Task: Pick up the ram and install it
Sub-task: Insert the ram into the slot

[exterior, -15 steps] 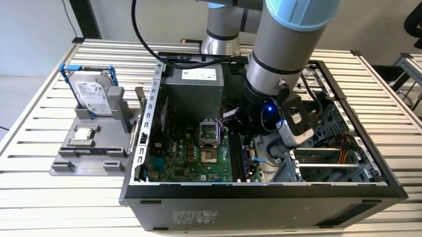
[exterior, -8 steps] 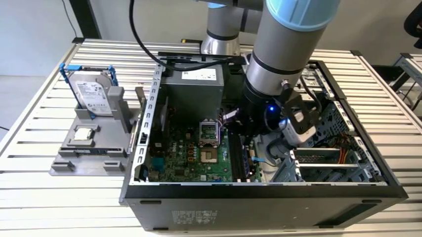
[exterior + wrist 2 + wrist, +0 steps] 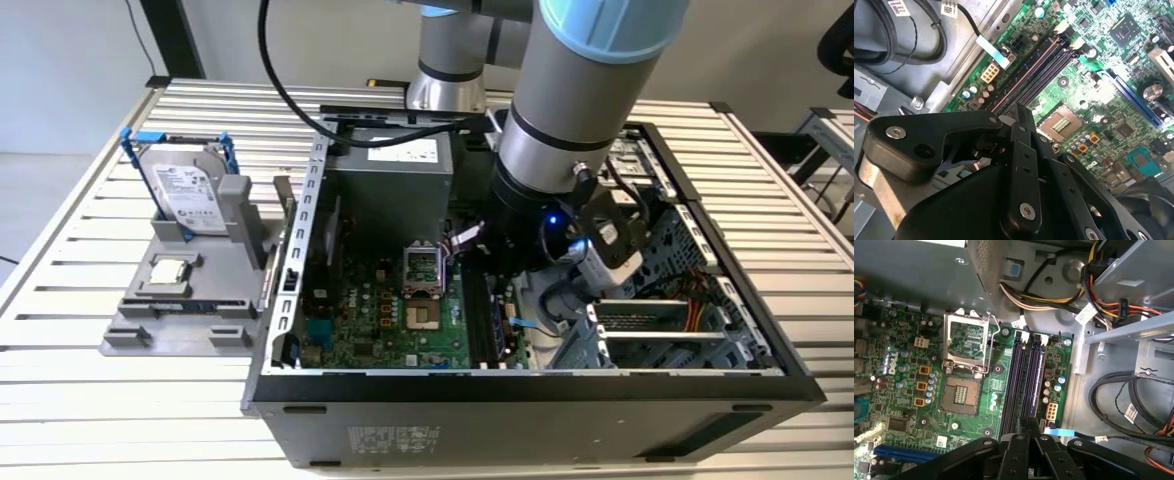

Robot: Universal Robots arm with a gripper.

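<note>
Slatted metal table (image 3: 80, 400) under an open computer case (image 3: 534, 385), gripper (image 3: 1029, 424) low over the black memory slots (image 3: 1024, 380) by the motherboard's (image 3: 999, 369) cable-side edge, grip impossible to tell, ram probably edge-on at its tip: light, stiff, fragile, best pinched by its long edges.

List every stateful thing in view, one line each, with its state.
computer case: side open, motherboard exposed.
CPU socket: empty, retention frame flipped up.
memory slots: a dark strip sits in one; seating not clear.
gripper: low over the slots' end.
hard drive: upright in its blue frame, outside the case.
</note>
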